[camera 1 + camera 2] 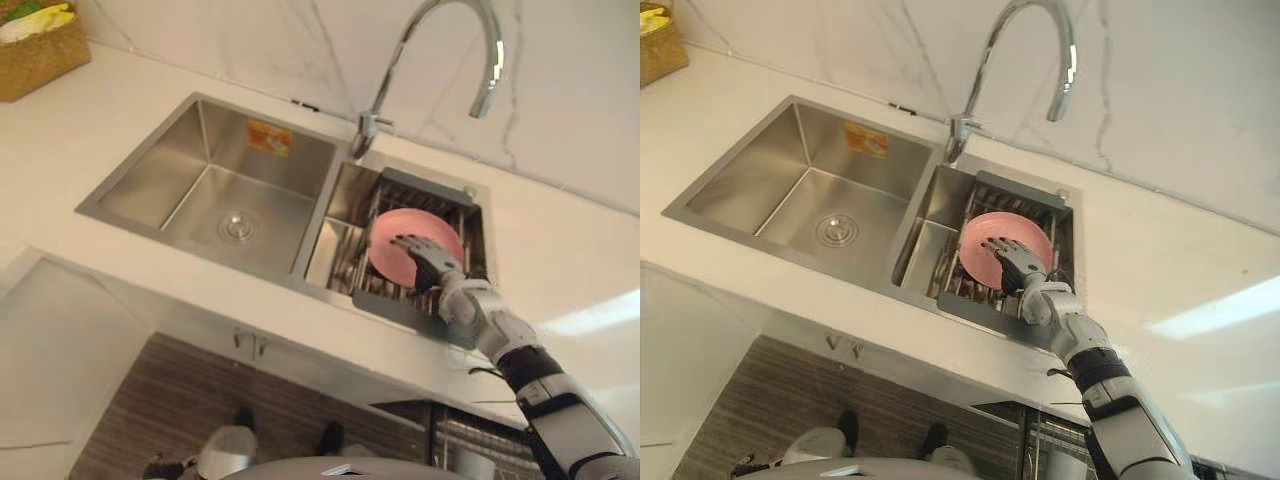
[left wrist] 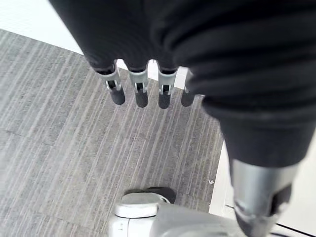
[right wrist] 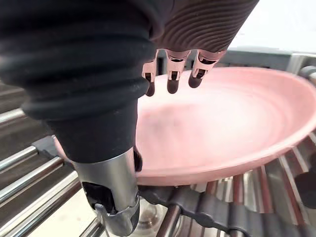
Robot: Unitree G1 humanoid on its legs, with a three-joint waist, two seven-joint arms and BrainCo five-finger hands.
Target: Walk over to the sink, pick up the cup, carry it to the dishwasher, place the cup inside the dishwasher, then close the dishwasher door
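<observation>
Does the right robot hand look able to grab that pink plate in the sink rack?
Probably yes: the right robot hand is at the pink plate, fingers over it, thumb below its rim, nothing between.

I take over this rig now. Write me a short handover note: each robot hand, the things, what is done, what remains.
Right robot hand: open, fingers stretched over the pink dish, thumb by its rim, no grip.
Left robot hand: open, idle above the floor.
The pink dish (the task says cup) sits in the rack in the sink.
Done: approach. Left: grasp, lift, and all later steps.
</observation>
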